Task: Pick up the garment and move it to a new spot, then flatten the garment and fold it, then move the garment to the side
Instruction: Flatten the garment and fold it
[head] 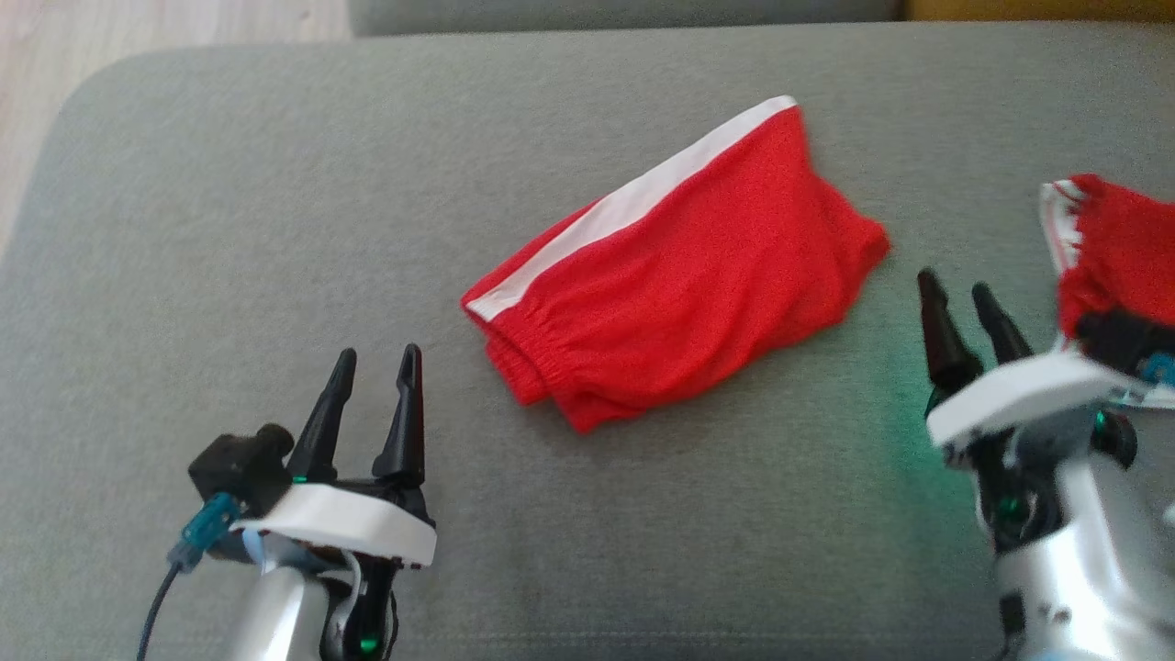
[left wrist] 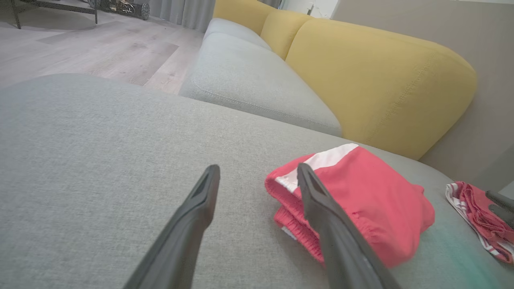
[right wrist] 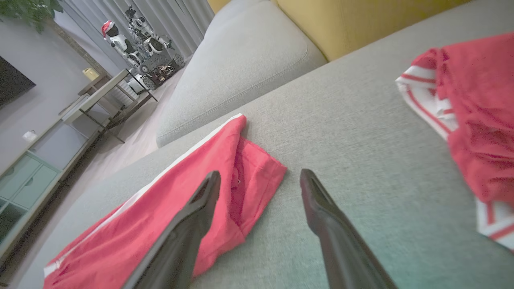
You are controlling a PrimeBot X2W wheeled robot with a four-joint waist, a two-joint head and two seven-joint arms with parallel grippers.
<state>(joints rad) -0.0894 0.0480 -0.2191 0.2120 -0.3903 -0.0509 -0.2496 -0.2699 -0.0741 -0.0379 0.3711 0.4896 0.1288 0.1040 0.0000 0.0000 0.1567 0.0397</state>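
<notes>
Grey sofa seat (head: 275, 184), woven fabric with a fine, even weave and rounded corners. It carries everything.

Garment (head: 688, 275): red shorts of thin, soft cloth, folded into a rough oblong that lies diagonally at the seat's middle. A white stripe runs along its upper long edge. The gathered elastic waistband is bunched at the near-left end and the layers are stacked there. The surface is lightly rippled, not smooth. In the left wrist view the garment (left wrist: 369, 192) sits just past the right-hand finger; in the right wrist view the garment (right wrist: 160, 216) stretches away to the left, its hem end loosely open.

Left gripper (head: 380, 353): low left, over bare seat near the waistband end, not touching the cloth. Its fingers (head: 404, 413) are dark, tapered, matt and spread apart, with nothing between them.

Right gripper (head: 955, 283): to the right of the garment, close to its far end but clear of it. Its fingers (head: 941, 330) are likewise apart and empty.

Second garment (head: 1120, 248): a crumpled red heap at the right edge with red-and-white striped trim, partly behind the right wrist.

Beyond the seat are a plump yellow backrest (left wrist: 373, 80) with a stitched seam and a pale wood-plank floor (left wrist: 80, 44).
</notes>
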